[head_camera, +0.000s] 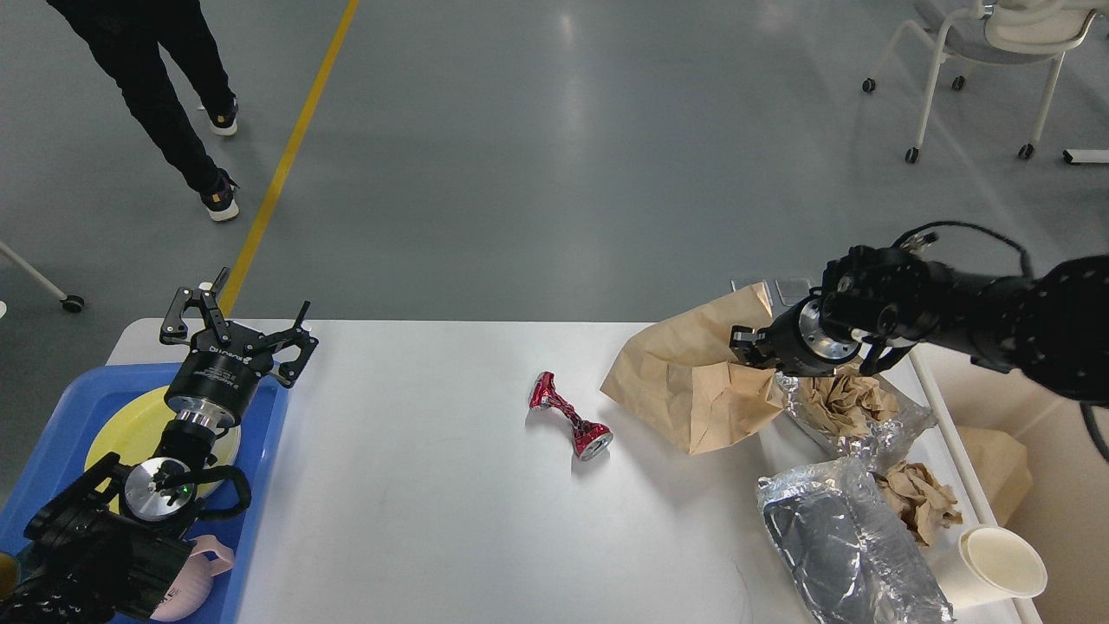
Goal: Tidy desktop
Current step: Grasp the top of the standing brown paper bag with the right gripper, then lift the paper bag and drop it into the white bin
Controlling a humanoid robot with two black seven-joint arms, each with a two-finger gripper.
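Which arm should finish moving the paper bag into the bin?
Right. Its gripper already grips the bag, lifted and tilted, close to the bin off the desktop's right edge. The left gripper hangs open above the tray, far away.

Wide white matte desktop (416,485), rounded corners, cluttered.

R pincer (743,340) gripping paper bag (693,381)

the right gripper's (743,344) fingertips are hidden against the brown paper bag (697,381); the foil pouch (845,546) runs off the bottom edge.
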